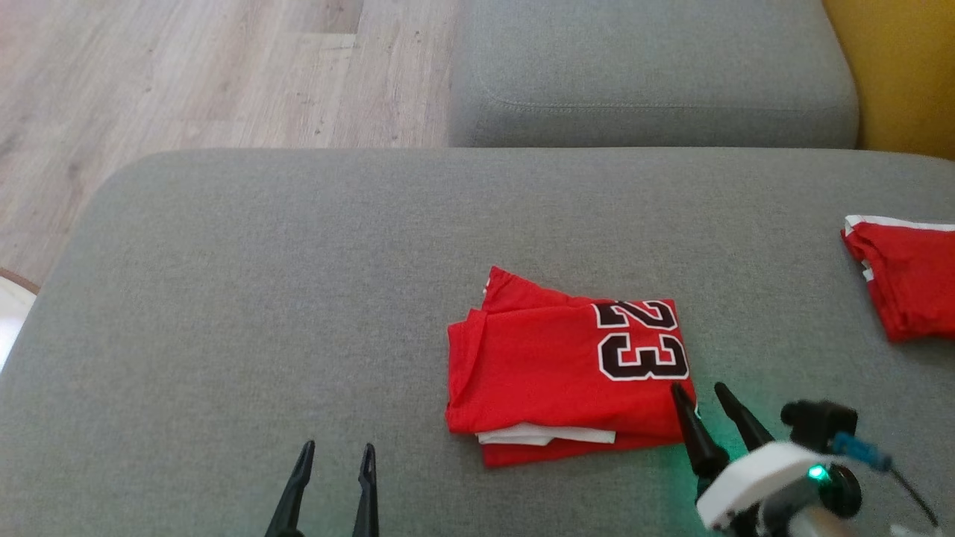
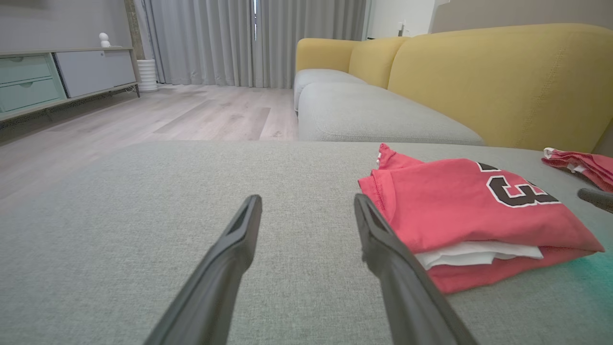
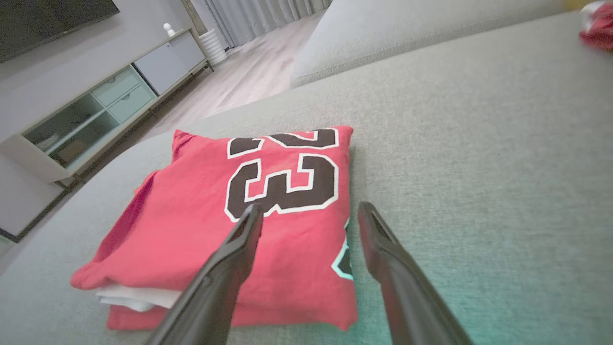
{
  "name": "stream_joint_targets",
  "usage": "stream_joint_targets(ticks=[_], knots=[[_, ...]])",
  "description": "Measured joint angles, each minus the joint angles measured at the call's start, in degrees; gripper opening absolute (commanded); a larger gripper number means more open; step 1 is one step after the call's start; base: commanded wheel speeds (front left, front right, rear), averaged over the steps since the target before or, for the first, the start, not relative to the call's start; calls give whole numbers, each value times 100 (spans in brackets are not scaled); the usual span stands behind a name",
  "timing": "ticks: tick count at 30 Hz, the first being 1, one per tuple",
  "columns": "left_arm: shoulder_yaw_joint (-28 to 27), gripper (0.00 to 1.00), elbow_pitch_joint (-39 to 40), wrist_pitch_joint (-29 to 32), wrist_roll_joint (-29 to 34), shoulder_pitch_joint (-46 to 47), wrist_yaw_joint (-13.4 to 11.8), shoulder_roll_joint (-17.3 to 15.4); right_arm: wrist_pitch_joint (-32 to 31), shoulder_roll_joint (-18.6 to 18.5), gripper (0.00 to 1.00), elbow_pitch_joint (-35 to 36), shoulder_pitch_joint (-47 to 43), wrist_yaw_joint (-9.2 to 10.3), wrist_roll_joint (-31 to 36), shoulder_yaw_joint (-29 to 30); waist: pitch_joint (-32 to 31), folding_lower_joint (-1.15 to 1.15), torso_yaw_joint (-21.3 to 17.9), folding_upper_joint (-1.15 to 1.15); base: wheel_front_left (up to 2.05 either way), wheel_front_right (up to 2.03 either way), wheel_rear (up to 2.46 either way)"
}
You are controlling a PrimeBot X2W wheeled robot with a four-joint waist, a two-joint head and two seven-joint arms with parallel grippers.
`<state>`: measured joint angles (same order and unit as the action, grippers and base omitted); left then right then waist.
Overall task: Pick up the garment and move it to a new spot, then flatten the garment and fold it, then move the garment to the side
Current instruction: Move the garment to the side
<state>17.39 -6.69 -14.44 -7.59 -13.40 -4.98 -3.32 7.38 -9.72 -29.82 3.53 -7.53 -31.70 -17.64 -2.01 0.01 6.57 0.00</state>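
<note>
Lying folded on the wide grey seat cushion (image 1: 261,298), near its front edge and right of the middle, the red garment (image 1: 567,365) shows a black 23 on top. Past the cushion's far edge are pale wood floor (image 1: 224,67), grey curtains (image 2: 215,38), a low sideboard (image 2: 48,76) and a yellow sofa back (image 2: 503,81). Both grippers are at the front edge, fingers spread and empty: the left gripper (image 1: 337,446) apart from the garment, the right gripper (image 1: 697,386) at its front right corner. A second red cloth (image 1: 906,276) is cut off at the right edge.

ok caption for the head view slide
Folded red number-23 jersey on grey fabric cushion, open right gripper by its corner.
</note>
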Motion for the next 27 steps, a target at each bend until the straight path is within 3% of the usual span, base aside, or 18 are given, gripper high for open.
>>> stream_joint_targets(ticks=[3, 9, 10, 11, 12, 13, 14, 20, 27], knots=[[60, 100, -13, 0, -23, 19, 1, 0, -322, 1, 100, -409, 368, 0, -612, -9, 56, 0, 6, 0, 0, 0, 0], [101, 100, -51, 0, -77, 51, 43, 0, -902, -1, 100, -1212, 972, 0, -1223, -155, 147, 0, 39, 0, 0, 0, 0], [102, 100, -51, 0, -77, 58, 43, 0, -1032, -3, 80, -1302, 1024, 0, -1303, -240, 167, 0, 45, 0, 0, 0, 0], [102, 100, -51, 0, -77, 66, 43, 1, -1139, 2, 43, -1356, 1049, 0, -1422, -304, 186, 0, 49, 0, 0, 0, 0], [104, 100, -49, 0, -79, 75, 43, 0, -1200, 2, 43, -1362, 1067, 0, -1557, -361, 206, 0, 53, 0, 0, 0, 0], [108, 100, -47, 0, -97, 88, 43, 0, -1230, -5, 11, -1357, 1093, 0, -1680, -421, 229, -1, 55, 0, 0, 0, 0], [108, 100, -47, 0, -97, 88, 43, 0, -1230, -5, 0, -1357, 1093, 0, -1680, -421, 229, -1, 55, 0, 0, 0, 0], [129, 100, 30, 0, -102, 259, -5, 0, -888, -308, 0, -1176, 1318, 0, -1849, -799, 514, -1, -8, 0, 0, 0, 0], [160, 100, 353, -1, -276, 672, 4, 2, -728, -1257, 0, -979, 2363, 0, -1526, -912, 990, 0, -279, 0, 0, 0, 0]])
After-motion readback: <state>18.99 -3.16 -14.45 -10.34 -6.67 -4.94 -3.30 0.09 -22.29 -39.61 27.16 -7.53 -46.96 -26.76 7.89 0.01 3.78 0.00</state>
